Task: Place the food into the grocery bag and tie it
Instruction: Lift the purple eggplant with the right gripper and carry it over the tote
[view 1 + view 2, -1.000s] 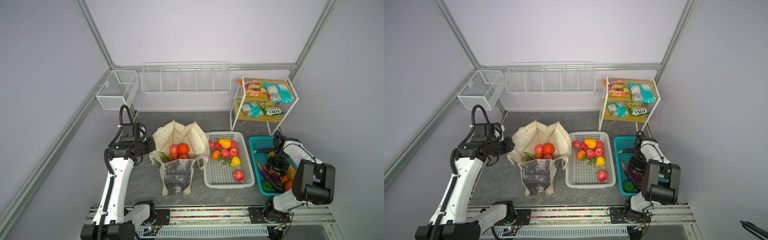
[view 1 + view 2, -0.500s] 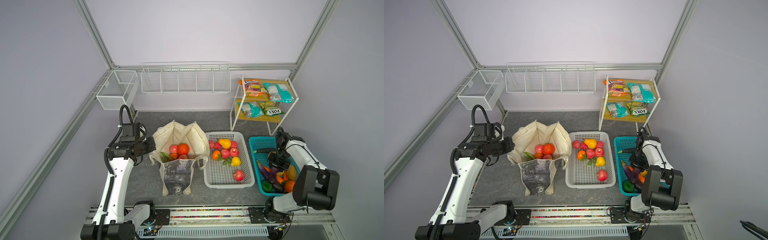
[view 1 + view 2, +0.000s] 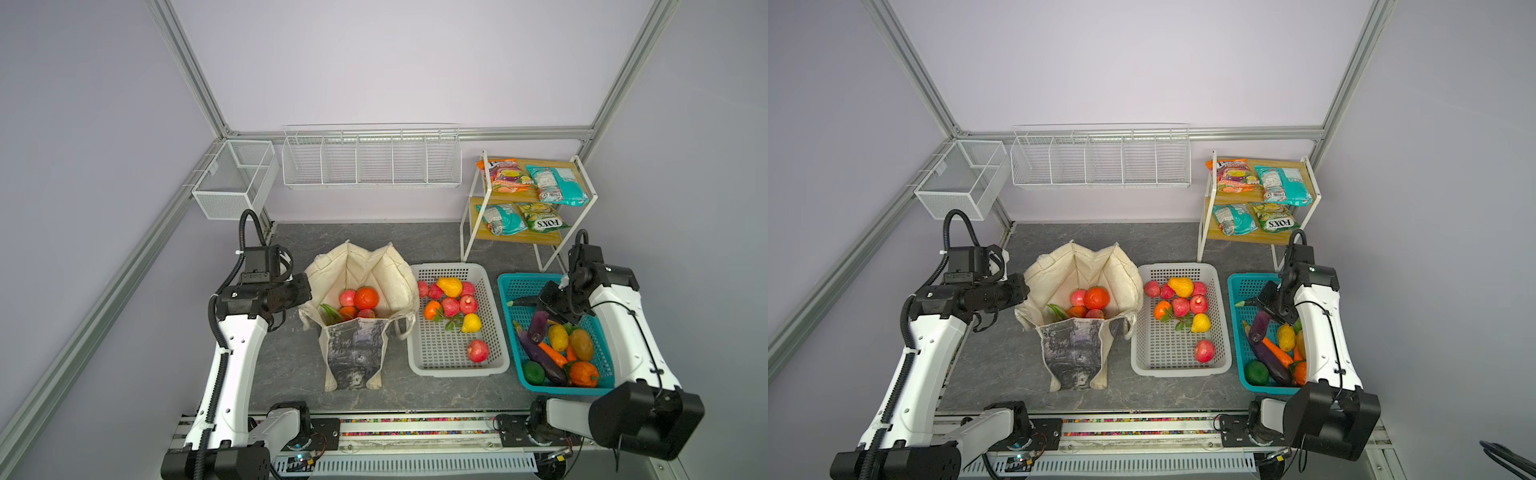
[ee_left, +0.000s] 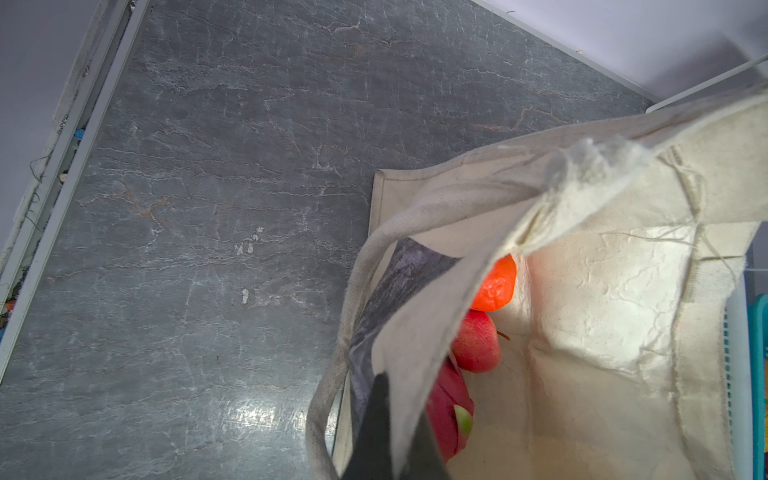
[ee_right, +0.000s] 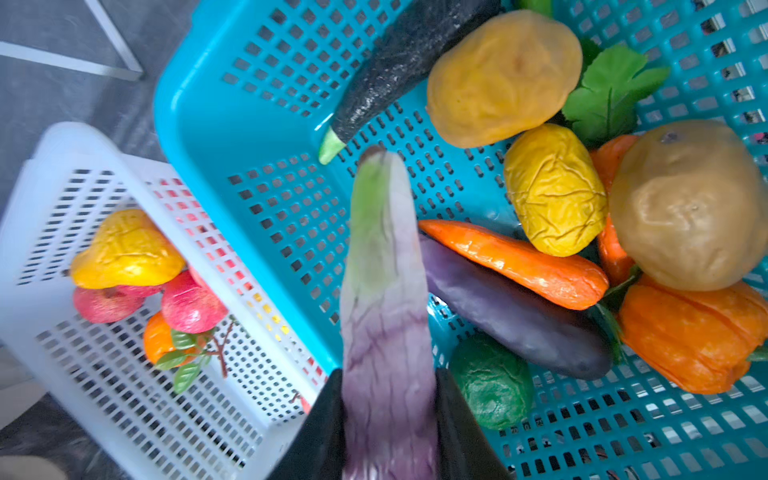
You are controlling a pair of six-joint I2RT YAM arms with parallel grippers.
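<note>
Table (image 3: 291, 374): grey stone-pattern surface. Its near edge is covered by the arm rail and the two bases.
Grocery bag (image 3: 374, 274): stands open at mid-table, left of centre, with the printed panel facing the near edge. In the left wrist view (image 4: 602, 311) its walls run out of frame.
Shelf rack (image 3: 469, 216): at the far right corner of the table. Teal snack packets (image 3: 557, 185) lie on both tiers, well apart from the bag.
White basket (image 3: 449, 357): just beside the bag's right side, with fruit bunched at its far end.
Teal basket (image 3: 521, 286): at the table's right edge, beside the white basket. Its right wall is partly hidden behind the right arm in both top views.
Left gripper (image 4: 397, 440): jaws fully closed on the bag's left rim, with cloth pinched between them. The fingertips cannot be made out in either top view.
Right gripper (image 5: 388, 380): over the teal basket, jaws partly closed and pressed on both sides of the pale purple eggplant (image 5: 384, 270).
Eggplant detail: the green stem end points away from the claw, and the gripped end is cut off at the frame edge. Whether it touches the basket floor cannot be told.
Bag contents: an orange (image 3: 366, 297), a red apple (image 3: 347, 297) and a dragon fruit (image 4: 446, 411), half hidden by the rim in the wrist view. Fruit lies beneath them, but the count is unclear.
</note>
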